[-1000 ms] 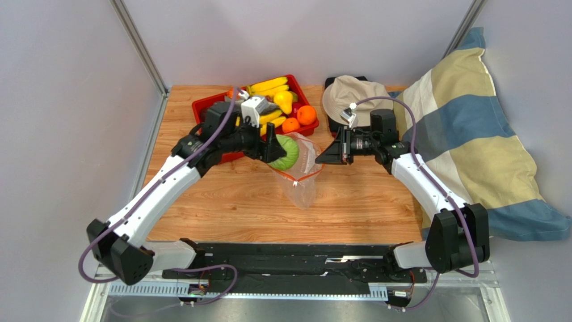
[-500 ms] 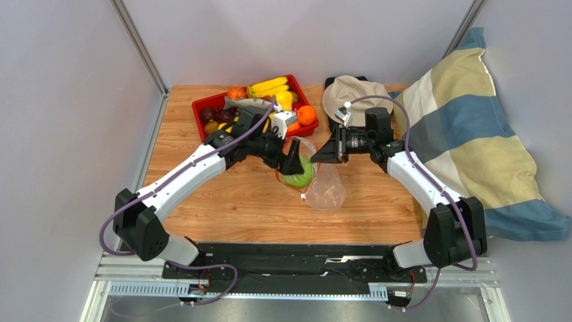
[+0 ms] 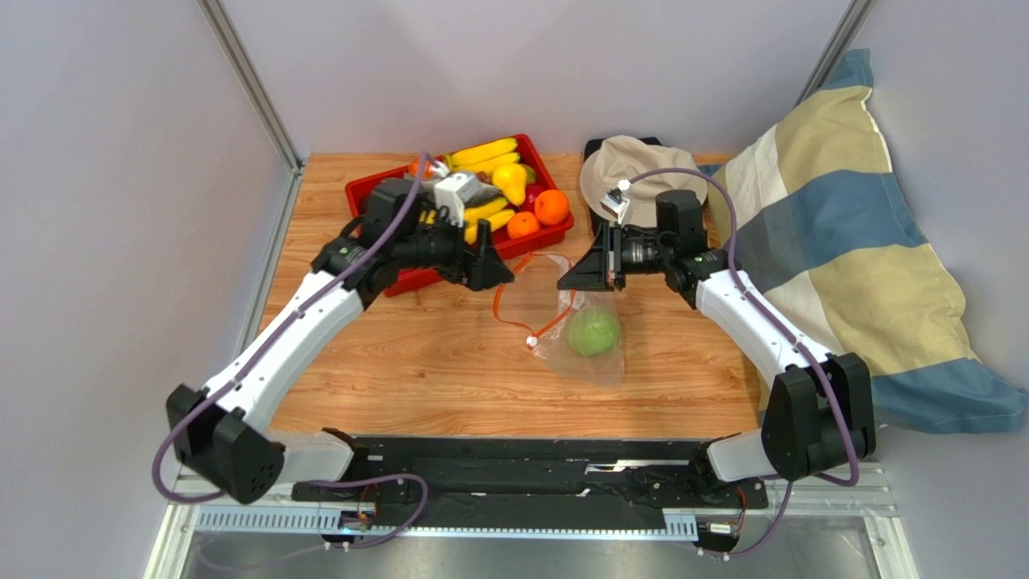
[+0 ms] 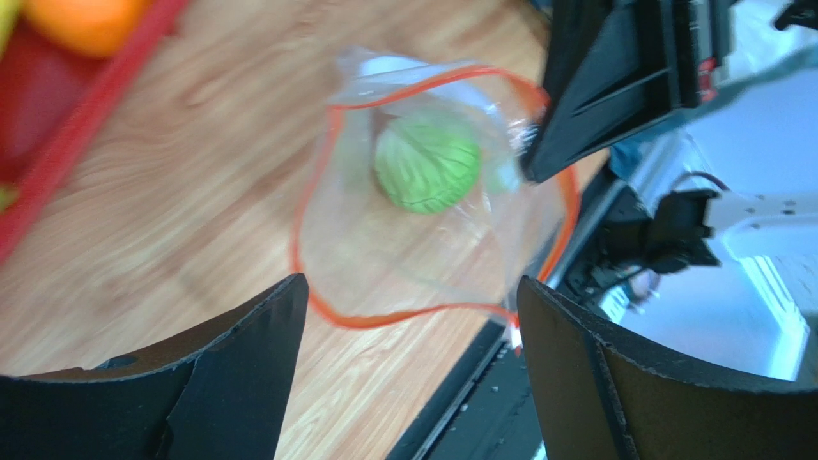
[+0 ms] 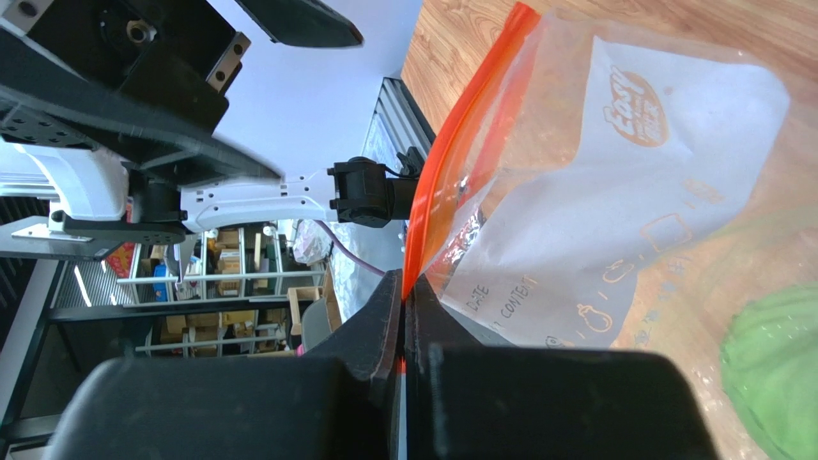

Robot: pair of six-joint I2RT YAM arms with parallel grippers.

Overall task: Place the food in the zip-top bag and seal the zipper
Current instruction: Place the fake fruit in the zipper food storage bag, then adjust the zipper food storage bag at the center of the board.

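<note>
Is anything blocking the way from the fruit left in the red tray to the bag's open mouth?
Nothing visible does. Bare table lies between the red tray and the zip-top bag, whose mouth gapes wide, the right gripper with jaws shut on the zipper. The left gripper hangs open between them.

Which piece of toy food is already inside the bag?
The green ball: it lies inside the clear bag, while the bananas and oranges sit in the red tray.
</note>
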